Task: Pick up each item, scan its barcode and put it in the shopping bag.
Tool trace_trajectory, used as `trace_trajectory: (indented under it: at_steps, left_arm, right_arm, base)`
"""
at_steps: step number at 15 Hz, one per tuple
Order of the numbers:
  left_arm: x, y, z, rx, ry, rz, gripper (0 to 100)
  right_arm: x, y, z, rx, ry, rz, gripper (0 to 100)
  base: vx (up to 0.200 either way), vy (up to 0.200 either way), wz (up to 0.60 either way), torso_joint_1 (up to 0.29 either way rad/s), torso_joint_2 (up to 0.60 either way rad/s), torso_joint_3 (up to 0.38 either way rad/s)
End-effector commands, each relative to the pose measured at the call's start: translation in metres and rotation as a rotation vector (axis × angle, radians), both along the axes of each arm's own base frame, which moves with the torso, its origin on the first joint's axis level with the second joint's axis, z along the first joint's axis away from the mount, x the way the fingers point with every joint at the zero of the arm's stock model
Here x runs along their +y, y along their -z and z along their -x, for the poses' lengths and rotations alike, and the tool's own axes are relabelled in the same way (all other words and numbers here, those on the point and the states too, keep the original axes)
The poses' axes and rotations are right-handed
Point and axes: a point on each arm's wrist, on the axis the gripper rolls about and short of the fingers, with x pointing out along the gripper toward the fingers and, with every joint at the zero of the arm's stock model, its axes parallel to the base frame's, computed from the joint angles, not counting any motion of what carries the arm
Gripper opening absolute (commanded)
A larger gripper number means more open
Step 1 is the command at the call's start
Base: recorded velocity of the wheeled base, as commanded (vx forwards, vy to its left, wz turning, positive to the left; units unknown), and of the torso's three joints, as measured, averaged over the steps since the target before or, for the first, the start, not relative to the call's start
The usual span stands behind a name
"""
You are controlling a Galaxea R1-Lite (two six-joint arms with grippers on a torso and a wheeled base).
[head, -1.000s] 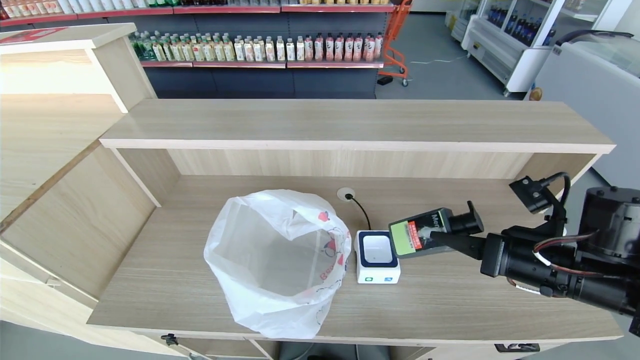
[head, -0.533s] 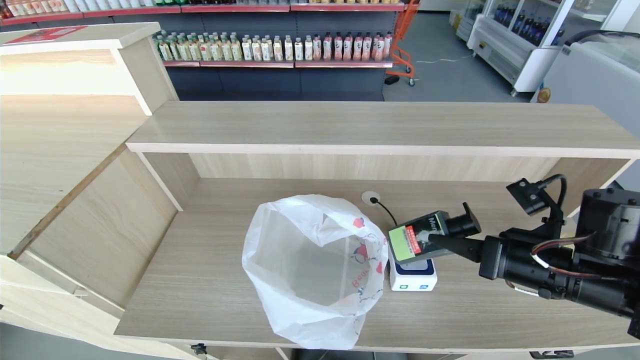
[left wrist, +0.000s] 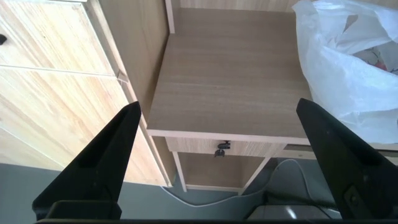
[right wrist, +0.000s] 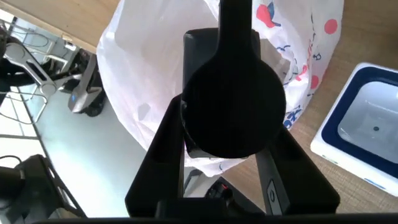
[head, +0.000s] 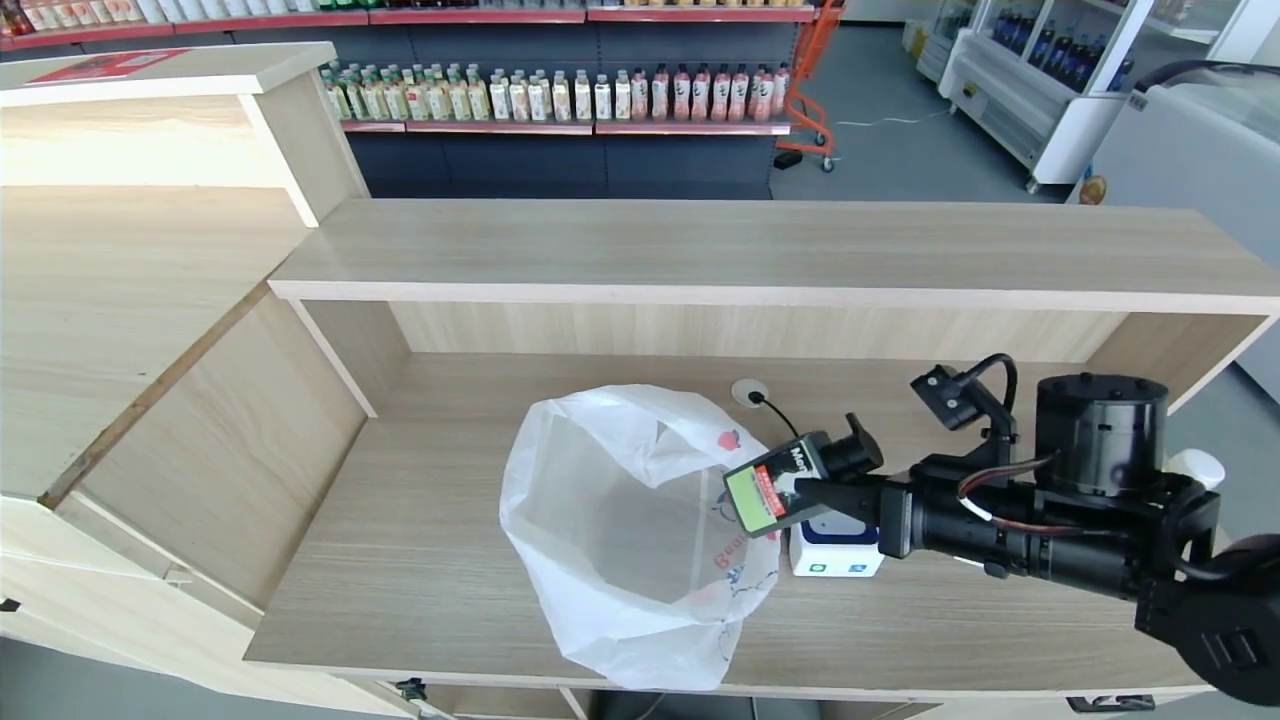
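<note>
1. Currently the right gripper (head: 815,474) is clenched on a dark bottle (head: 765,488) with a green label, held on its side.
2. That bottle hangs above the scanner (head: 835,556), its labelled end over the right rim of the white shopping bag (head: 620,530).
3. Scanner and bag stand just beside each other on the wooden counter (head: 420,560).
4. Off to the left, the left gripper (left wrist: 217,106) hangs with fingers spread wide, holding nothing, above the counter's front edge near the bag.
</note>
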Motion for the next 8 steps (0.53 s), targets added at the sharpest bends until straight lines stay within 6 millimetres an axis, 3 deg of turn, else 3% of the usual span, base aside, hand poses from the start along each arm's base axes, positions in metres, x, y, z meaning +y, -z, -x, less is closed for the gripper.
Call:
trace_trajectory:
  at_steps: [1,5,8]
  left_arm:
    - [0.0,0.0,0.0,0.0,0.0,0.0,100]
    - [0.0,0.0,0.0,0.0,0.0,0.0,100]
    - [0.0,0.0,0.0,0.0,0.0,0.0,100]
  right_arm:
    - [0.021,0.015,-0.011,0.019,-0.052,0.033,0]
    - [0.033,0.056,-0.03,-0.027,-0.096,0.222,0]
    - [0.045,0.071,-0.048,-0.09,-0.143,0.291,0]
  base:
    - [0.0,0.0,0.0,0.0,0.0,0.0]
    - [0.0,0.0,0.0,0.0,0.0,0.0]
    - [0.0,0.0,0.0,0.0,0.0,0.0]
